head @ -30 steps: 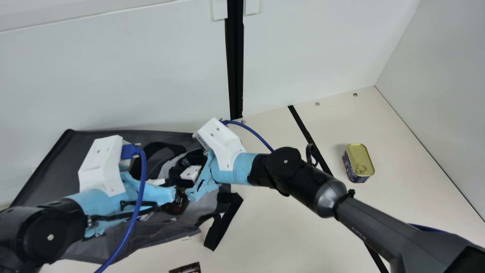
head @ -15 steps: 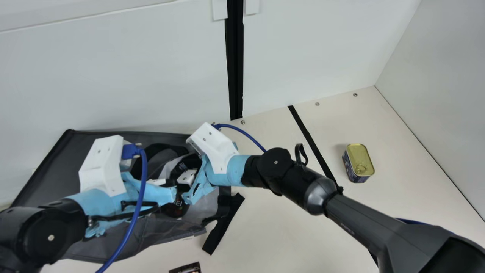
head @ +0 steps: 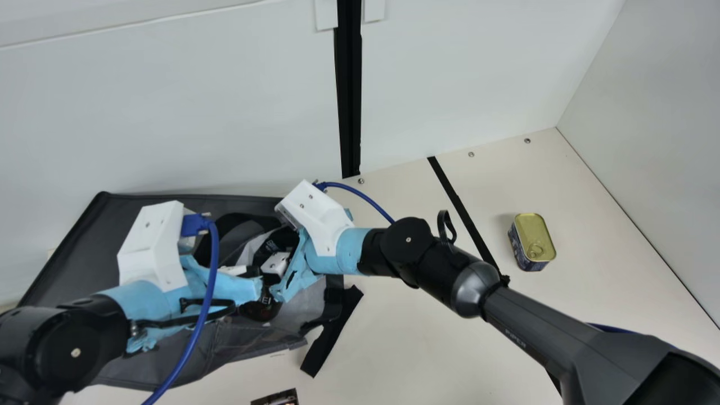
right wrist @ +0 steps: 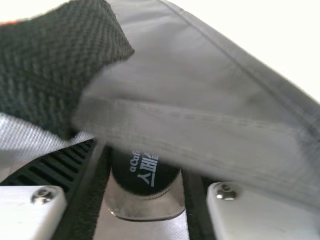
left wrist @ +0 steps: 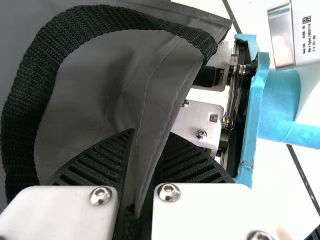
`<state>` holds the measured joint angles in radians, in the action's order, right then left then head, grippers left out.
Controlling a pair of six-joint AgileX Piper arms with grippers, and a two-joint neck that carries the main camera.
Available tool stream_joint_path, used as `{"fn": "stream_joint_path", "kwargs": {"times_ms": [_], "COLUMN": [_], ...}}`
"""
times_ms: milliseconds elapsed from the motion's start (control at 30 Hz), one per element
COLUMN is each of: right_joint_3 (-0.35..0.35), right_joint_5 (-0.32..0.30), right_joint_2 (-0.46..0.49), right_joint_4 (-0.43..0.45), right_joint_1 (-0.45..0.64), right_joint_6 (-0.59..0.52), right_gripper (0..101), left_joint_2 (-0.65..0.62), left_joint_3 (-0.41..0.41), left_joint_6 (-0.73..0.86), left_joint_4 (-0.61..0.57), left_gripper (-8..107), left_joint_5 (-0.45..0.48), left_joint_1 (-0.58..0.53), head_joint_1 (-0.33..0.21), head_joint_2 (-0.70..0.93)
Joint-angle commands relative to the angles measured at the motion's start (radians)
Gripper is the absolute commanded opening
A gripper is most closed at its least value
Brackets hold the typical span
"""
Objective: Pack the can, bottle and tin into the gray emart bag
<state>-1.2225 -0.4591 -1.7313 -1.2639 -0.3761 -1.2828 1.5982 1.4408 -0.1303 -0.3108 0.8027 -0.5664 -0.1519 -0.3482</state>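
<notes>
My left gripper (head: 254, 281) is at the gray bag (head: 62, 256) at the main view's left. In the left wrist view my left gripper (left wrist: 152, 137) is shut on the bag's fabric (left wrist: 162, 105). My right gripper (head: 267, 273) stands beside it over the bag. In the right wrist view my right gripper (right wrist: 142, 172) is partly open around the black can (right wrist: 142, 172) with a silver end, partly behind the bag's flap (right wrist: 200, 120). A dark rounded item (head: 261, 309) shows partly below both grippers; I cannot tell what. The tin (head: 532, 239) stands on the table at right.
A small dark printed item (head: 275, 398) lies at the main view's bottom edge. The bag's black strap (head: 332, 334) trails onto the table (head: 433, 332). White walls (head: 169, 112) rise behind and at right. A blue cable (head: 209, 315) hangs over my left arm.
My right arm has moved slightly left and down, then hardly at all. The strap and the bag's near edge have shifted a little. My left arm stays almost still.
</notes>
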Motion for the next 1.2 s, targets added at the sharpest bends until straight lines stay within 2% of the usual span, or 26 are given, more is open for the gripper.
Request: {"fn": "stream_joint_path", "kwargs": {"times_ms": [0, 300, 1167], "right_joint_3": [0.000, 0.000, 0.082], "right_joint_5": [-0.002, -0.004, -0.088], "right_joint_2": [0.002, 0.010, 0.150], "right_joint_4": [0.006, 0.026, 0.056], "right_joint_1": [0.001, 0.005, 0.108], "right_joint_6": [0.002, 0.018, 0.041], "right_gripper": [61, 91, 91], "left_joint_2": [0.000, 0.000, 0.000], "left_joint_3": [0.000, 0.000, 0.000], "left_joint_6": [0.000, 0.000, 0.000], "left_joint_4": [0.000, 0.000, 0.002], "left_gripper": [10, 10, 10], "left_joint_5": [0.000, 0.000, -0.002], "left_joint_1": [0.000, 0.000, 0.000], "head_joint_1": [-0.023, -0.023, -0.023], "head_joint_2": [-0.001, -0.001, -0.001]}}
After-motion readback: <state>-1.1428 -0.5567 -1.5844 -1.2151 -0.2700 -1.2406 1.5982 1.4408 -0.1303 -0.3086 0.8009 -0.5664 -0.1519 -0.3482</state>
